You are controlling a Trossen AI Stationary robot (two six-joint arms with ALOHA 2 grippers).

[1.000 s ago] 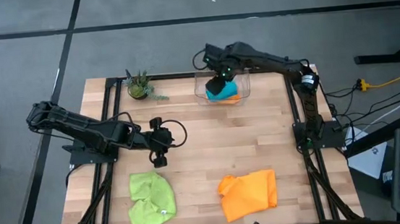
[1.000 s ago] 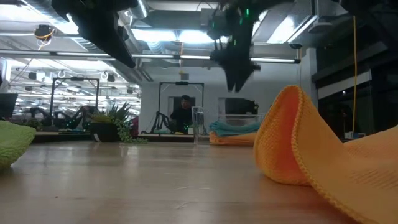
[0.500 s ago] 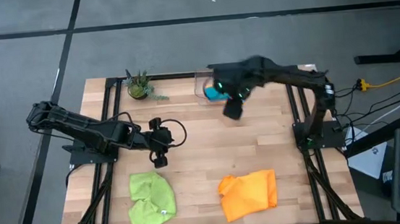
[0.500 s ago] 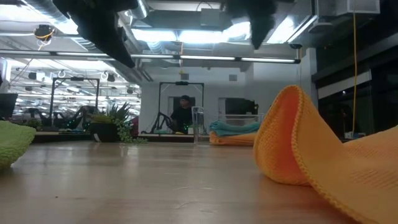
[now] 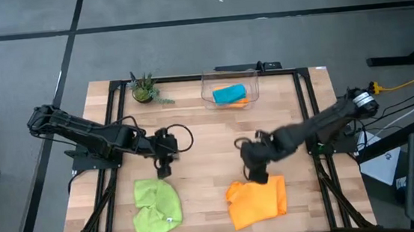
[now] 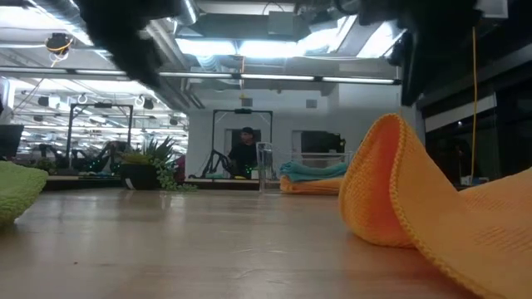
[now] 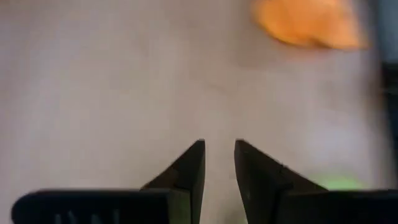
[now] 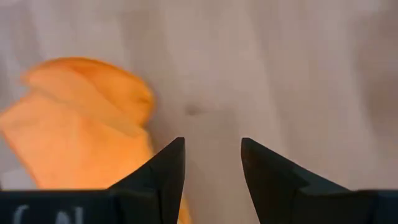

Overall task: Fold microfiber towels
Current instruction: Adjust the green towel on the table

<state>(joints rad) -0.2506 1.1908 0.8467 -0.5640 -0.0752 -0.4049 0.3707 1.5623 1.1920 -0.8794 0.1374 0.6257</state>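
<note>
A crumpled orange towel (image 5: 258, 200) lies near the table's front edge, right of centre; it also shows in the low view (image 6: 416, 208) and the right wrist view (image 8: 81, 124). A crumpled lime green towel (image 5: 157, 207) lies at the front left. A folded teal towel (image 5: 229, 94) rests on an orange one in the clear bin (image 5: 253, 89). My right gripper (image 5: 256, 175) is open and empty, well above the table near the orange towel's far edge (image 8: 212, 146). My left gripper (image 5: 163, 168) is narrowly open and empty over bare wood (image 7: 219, 146), just beyond the green towel.
A small potted plant (image 5: 143, 90) stands at the far left of the table. The bin stands at the far edge, centre right. Bare wood lies between the two arms in the table's middle.
My right gripper has left the bin at the far edge, swung across the table toward the near edge and come near the orange towel's far edge, still well above the table. The teal towel has stayed in the bin. My left gripper has shifted a little toward the green towel.
</note>
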